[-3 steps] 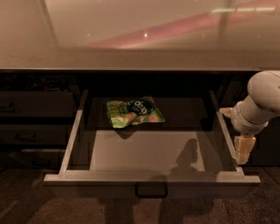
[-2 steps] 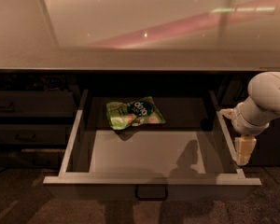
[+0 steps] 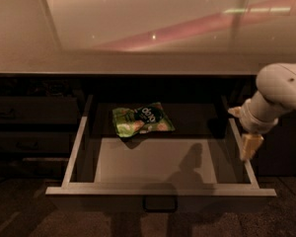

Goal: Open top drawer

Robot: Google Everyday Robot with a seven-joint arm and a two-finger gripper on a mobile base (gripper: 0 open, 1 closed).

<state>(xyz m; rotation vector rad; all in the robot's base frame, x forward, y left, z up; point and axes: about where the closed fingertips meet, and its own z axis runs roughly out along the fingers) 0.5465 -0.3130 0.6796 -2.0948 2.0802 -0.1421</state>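
Glossy pale countertop [image 3: 148, 58] fills the whole far third of the shot, with a pinkish streak of light and a few bright dots reflected in it. Below it we've got a dark cabinet front, pretty dim overall.

Biggest thing under the counter is the top drawer [image 3: 153, 164], pulled well out toward the near side. We can see its pale grey floor, both long side walls and the near front edge. On the right, a chunky white robot arm [image 3: 281, 90] reaches in from the edge of the frame and throws a dark shadow [image 3: 195, 164] across the right part of the drawer floor.

Left of the open drawer are three narrower drawer fronts [image 3: 34, 110], stacked and shut.

Inside the drawer, at the far end and a bit left of centre, lies a green snack bag [image 3: 142, 119]. It has a dark round logo with white lettering, but we can't read it.

The small loop handle [image 3: 160, 204] sits centred on the drawer front.

The gripper [image 3: 247, 149] points down right at the drawer's right side wall, roughly halfway along it. It's open, but honestly we can't tell whether it's touching that wall.
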